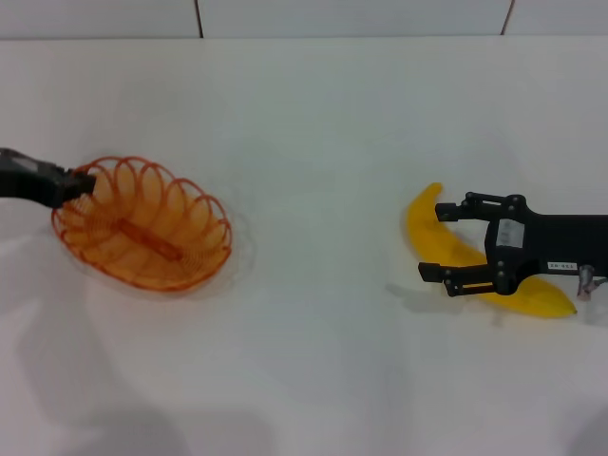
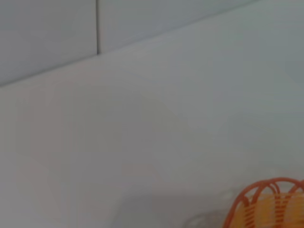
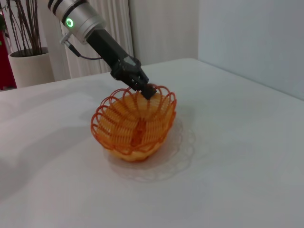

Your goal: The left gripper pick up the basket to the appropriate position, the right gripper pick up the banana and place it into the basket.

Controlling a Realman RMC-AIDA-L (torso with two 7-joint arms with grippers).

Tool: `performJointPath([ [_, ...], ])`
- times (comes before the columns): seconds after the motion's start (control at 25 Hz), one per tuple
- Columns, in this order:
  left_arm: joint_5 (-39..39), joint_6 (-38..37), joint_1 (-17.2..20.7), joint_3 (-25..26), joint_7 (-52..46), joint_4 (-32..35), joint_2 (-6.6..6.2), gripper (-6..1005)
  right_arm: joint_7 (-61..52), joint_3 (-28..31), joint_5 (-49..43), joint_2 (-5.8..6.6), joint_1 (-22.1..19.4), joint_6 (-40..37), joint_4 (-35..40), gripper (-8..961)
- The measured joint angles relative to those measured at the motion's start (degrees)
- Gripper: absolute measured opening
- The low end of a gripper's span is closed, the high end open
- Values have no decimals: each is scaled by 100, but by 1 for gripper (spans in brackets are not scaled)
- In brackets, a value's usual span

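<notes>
Gripping the scalloped rim of the basket (image 1: 142,224) at its far-left end, my left gripper (image 1: 84,183) has its jaws closed narrow on the orange wire; the right wrist view shows the same hold, with my slim black arm slanting down to the rim and the basket tipped up on that side, its opposite edge low over the white worktop (image 1: 313,123). Whether the basket's underside touches the worktop I cannot tell, though a faint shadow lies under it. In the left wrist view only a corner of the orange loops shows, against the pale worktop and a tiled wall (image 2: 47,38). Well apart on my right side, the banana (image 1: 432,228) lies flat on the worktop, its curve running from a pointed tip toward the middle of the scene down to my right. My right gripper (image 1: 439,241) sits over it with jaws spread wide, one finger near the banana's upper tip and the other across its middle, the yellow showing between them; I cannot tell if either finger touches it. A potted plant (image 3: 23,52) stands behind the worktop.
</notes>
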State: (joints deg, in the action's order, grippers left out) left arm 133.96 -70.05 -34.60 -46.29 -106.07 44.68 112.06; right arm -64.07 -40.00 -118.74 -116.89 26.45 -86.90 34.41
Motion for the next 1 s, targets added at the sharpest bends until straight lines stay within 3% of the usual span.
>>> performJointPath([
  [0.24,-752,121,82,-3,322,-94,13,90,0,1,0,0,12,11,-4,899],
  [0.52,-1491,654,102,-3,744,-777,22,83,23,-116,5,0,22,11,-79,899],
  [0.8,-1999,1033,161,2,1143,-1071,266,81,10,-217,3,0,29,41,-79,899],
  [1.0,-2287,1110,174,16,1326,-1204,313,80,32,-236,2,4,106,54,-200,899],
])
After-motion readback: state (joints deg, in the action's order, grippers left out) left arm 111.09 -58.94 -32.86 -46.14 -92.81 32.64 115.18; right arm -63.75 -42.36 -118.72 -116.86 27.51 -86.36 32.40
